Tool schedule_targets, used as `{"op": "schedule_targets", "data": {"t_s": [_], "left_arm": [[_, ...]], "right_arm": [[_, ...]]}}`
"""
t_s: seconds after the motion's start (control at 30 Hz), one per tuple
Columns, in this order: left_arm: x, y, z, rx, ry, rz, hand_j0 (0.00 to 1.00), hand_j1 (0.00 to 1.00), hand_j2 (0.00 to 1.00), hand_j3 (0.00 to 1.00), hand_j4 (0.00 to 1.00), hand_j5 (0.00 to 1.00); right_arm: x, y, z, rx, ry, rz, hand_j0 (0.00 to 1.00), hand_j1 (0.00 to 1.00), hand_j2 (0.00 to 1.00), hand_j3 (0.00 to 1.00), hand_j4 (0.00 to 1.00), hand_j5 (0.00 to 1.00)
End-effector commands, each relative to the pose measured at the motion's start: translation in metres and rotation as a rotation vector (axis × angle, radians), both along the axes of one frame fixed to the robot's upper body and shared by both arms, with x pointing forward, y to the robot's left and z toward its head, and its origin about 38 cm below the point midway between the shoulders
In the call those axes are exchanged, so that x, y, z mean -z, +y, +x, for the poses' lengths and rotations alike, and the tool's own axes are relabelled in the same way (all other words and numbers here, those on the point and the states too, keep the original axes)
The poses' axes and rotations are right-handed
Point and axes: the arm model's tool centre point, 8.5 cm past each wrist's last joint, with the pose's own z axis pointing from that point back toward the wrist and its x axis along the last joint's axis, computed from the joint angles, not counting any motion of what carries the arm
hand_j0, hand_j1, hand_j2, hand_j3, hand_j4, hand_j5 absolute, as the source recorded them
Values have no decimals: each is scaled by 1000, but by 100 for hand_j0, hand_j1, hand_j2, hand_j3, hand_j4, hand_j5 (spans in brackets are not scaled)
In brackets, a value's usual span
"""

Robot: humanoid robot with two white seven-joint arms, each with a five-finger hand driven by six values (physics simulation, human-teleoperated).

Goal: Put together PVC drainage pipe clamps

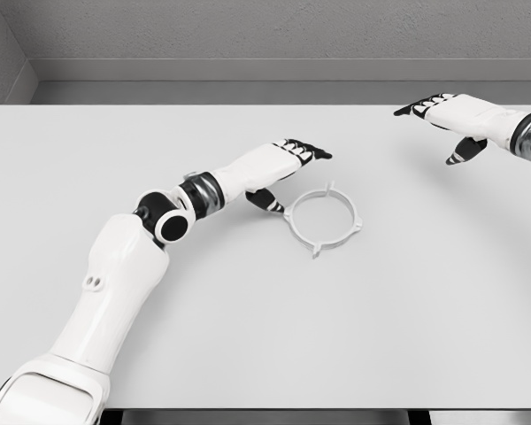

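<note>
Left robot hand (279,173) spread beside pipe clamp (324,220); nothing grasped

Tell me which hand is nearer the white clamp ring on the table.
Left. The left hand hovers just up-left of the clamp ring, thumb tip close to its rim. The right hand is far off toward the table's upper right, fingers spread, holding nothing.

Views: I have just one, the head camera.
Facing: I look down and forward over the table (248,354), far wall at 12 o'clock.
Nearness: close, my arms enter at 7 and 3 o'clock.
</note>
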Motion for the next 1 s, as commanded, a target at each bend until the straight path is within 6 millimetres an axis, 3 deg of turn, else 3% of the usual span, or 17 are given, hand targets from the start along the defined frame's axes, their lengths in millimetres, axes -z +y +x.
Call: {"op": "schedule_targets", "data": {"t_s": [0.0, 0.27, 0.4, 0.5, 0.6, 0.63, 0.7, 0.73, 0.83, 0.9, 0.97], "left_arm": [[0, 0, 0, -1, 2, -7, 100, 100, 100, 100, 100, 100], [-8, -4, 0, 13, -11, -18, 100, 100, 100, 100, 100, 100], [-33, 16, 9, -42, -66, -83, 100, 100, 100, 100, 100, 100], [-69, 46, 7, -111, -159, -189, 100, 100, 100, 100, 100, 100], [-111, 112, -18, -36, -308, -210, 100, 100, 100, 100, 100, 100], [-122, 149, -18, -76, -326, -194, 100, 100, 100, 100, 100, 100], [-110, 206, -28, -155, -284, -156, 100, 100, 100, 100, 100, 100], [-95, 244, -37, -233, -252, -108, 100, 100, 100, 100, 100, 100], [-64, 310, -42, -356, -138, 11, 100, 100, 100, 100, 100, 100], [-48, 332, -42, -409, -79, 17, 100, 100, 100, 100, 100, 100], [-46, 337, -43, -424, -73, 13, 100, 100, 100, 100, 100, 100]], "right_arm": [[-1, -1, 0, 3, -1, 4, 100, 100, 100, 100, 100, 100], [-1, -1, 0, 3, -1, 3, 100, 100, 100, 100, 100, 100], [-1, -1, 0, 3, -1, 3, 100, 100, 100, 100, 100, 100], [-1, 0, 0, 1, 0, 4, 100, 100, 100, 100, 100, 100], [0, 0, 0, -1, -1, 2, 100, 100, 100, 100, 100, 100], [1, 1, 0, -2, 4, -1, 100, 100, 100, 100, 100, 100], [1, -4, -1, 5, 7, -7, 100, 100, 100, 100, 100, 100], [-2, -6, -2, 6, 2, -8, 100, 100, 100, 100, 100, 100], [-4, -2, -2, -6, -9, -5, 100, 100, 100, 100, 100, 100], [-2, -2, -2, -5, -6, -8, 100, 100, 100, 100, 100, 100], [-8, -14, -3, 15, -11, -23, 100, 100, 100, 100, 100, 100]]}}
